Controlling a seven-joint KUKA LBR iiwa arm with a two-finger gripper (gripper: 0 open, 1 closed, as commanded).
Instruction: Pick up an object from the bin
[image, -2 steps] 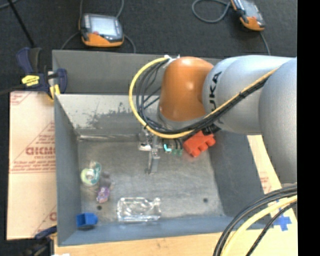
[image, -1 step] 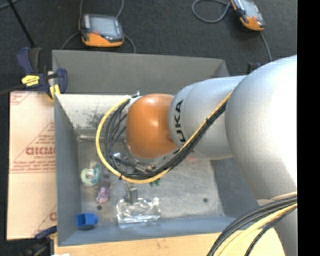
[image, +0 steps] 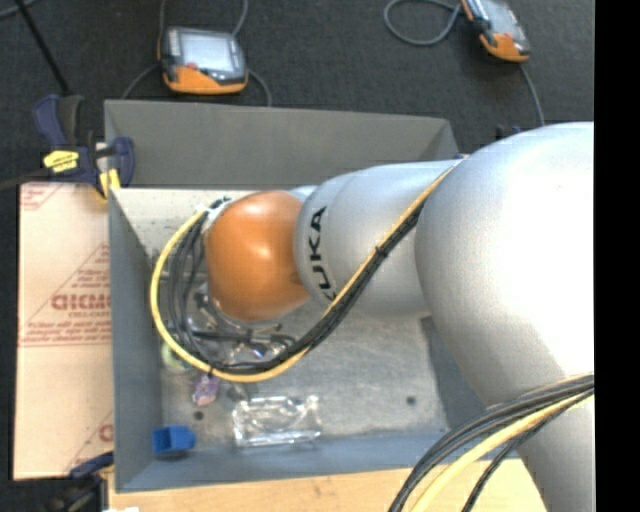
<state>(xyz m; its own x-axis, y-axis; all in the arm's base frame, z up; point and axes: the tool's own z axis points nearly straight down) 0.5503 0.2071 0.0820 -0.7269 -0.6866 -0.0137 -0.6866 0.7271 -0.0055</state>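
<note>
Tool (image: 228, 342) low over left part of bin (image: 280, 145), beneath orange wrist cover (image: 252, 255), ringed by yellow cable (image: 158, 290). Whether tool is spread or closed, or grips anything: cannot tell. Small purple item (image: 205, 388) just beside tool, toward near wall. Clear plastic packet (image: 276, 418) near it. Blue block (image: 172, 440) in near left corner.

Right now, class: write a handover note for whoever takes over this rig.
Gripper: low in the grey metal bin's left half, beneath the orange wrist cover; no thing seen held.
Nearest: small purple piece, just toward the front wall.
Clear crinkled plastic packet and small blue plastic block lie by the front wall.
Done: arm reached in. Left: grasp one, lift it out.
</note>
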